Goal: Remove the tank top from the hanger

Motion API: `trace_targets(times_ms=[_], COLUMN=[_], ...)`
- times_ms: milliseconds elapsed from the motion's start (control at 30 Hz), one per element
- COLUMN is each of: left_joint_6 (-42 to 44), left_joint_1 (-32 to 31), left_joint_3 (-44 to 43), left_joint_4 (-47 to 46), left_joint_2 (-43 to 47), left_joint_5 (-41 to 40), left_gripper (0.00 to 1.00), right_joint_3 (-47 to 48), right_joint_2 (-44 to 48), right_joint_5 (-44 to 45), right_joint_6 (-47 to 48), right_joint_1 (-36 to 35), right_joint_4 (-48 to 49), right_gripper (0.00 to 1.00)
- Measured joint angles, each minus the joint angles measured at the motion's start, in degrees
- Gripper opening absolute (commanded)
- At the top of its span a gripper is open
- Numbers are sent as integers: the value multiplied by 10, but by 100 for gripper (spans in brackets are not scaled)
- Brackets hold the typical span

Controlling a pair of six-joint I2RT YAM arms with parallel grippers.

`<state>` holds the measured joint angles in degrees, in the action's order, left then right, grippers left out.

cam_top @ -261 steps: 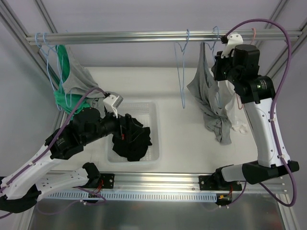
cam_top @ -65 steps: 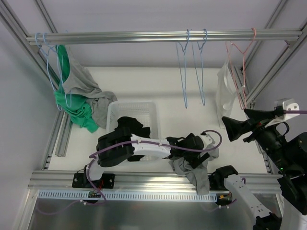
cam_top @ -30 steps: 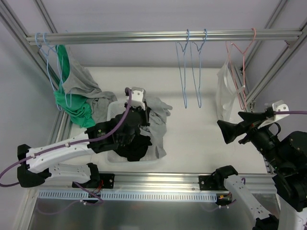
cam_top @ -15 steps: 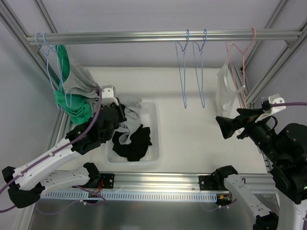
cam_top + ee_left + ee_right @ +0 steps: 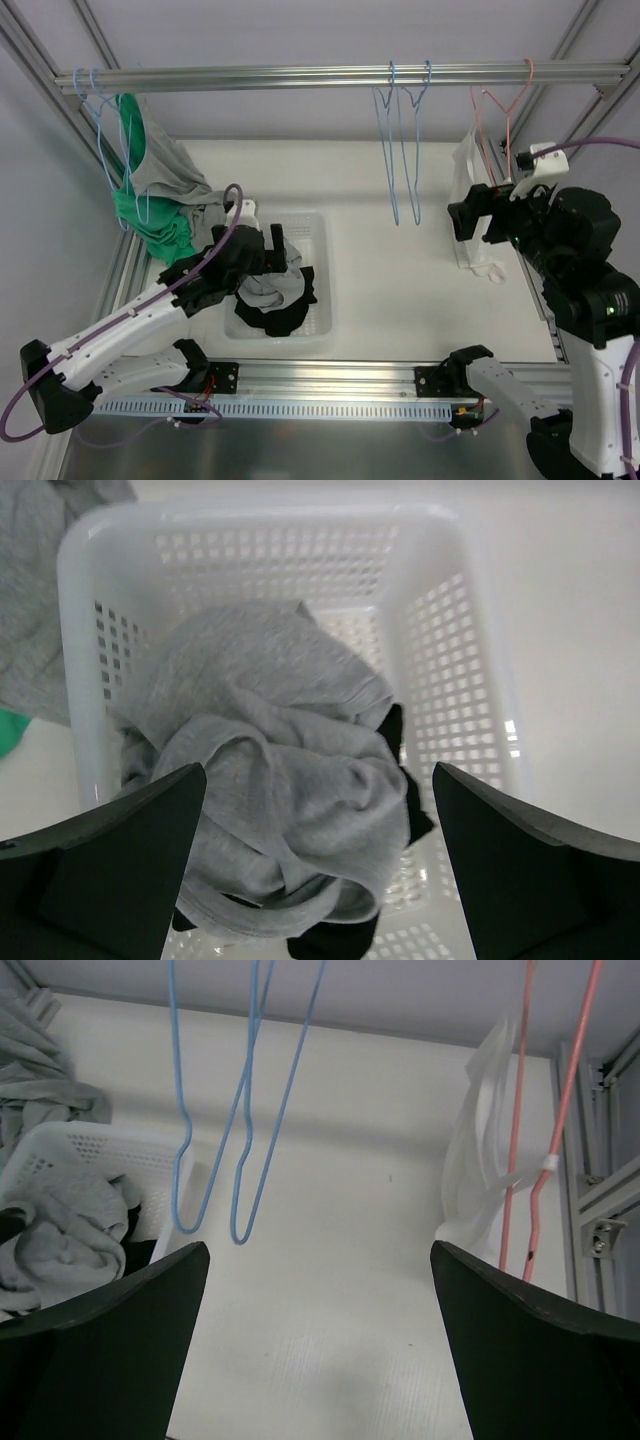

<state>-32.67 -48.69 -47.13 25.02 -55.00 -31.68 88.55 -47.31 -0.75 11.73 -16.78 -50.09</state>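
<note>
Two sets of jaws stand released, the left over a crumpled grey tank top (image 5: 270, 780) in a white perforated basket (image 5: 440, 650).

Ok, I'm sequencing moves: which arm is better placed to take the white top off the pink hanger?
Right. The right gripper, open, faces the white top on the pink hanger from close by; the left gripper hangs open over the basket, far off.

Site: you face a robotics lab test cell | Frame: aluminium extrusion rail (image 5: 330, 76) overhead | Surface: white table (image 5: 400, 290) | Fittings: slotted cable duct (image 5: 300, 409) along near edge, bolted arm base (image 5: 470, 366) | Walls: plain grey panels (image 5: 300, 30)
</note>
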Motion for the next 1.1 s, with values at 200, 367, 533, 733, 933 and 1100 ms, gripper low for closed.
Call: trace_targets(times_ms=[200,367,533,733,933,1100], left_joint_6=[25,55,65,69,82,92], left_joint_1=[0,0,0,0,0,0], left_joint_3=[-160,-227,-179,-145,-145,-144], left_joint_4=[74,94,123,158,158,158], left_joint_2=[84,157,162,151,154,155], left_joint_5=[57,84,150,193,212,212], left_gripper=[99,99,99,99,99,99], right_joint_3=[82,149,214,249,237,230], right_joint_2=[-105,-176,-239,-336,-400,-400], right_joint_5=[33,-5,-43,-64,-72,-93], right_joint_6=[43,65,88,96,99,91], right_joint_1=[46,136,187,232,239,240], right_joint_4=[-12,-23,-22,-7,16,40], right_gripper=[99,99,93,69,30,8])
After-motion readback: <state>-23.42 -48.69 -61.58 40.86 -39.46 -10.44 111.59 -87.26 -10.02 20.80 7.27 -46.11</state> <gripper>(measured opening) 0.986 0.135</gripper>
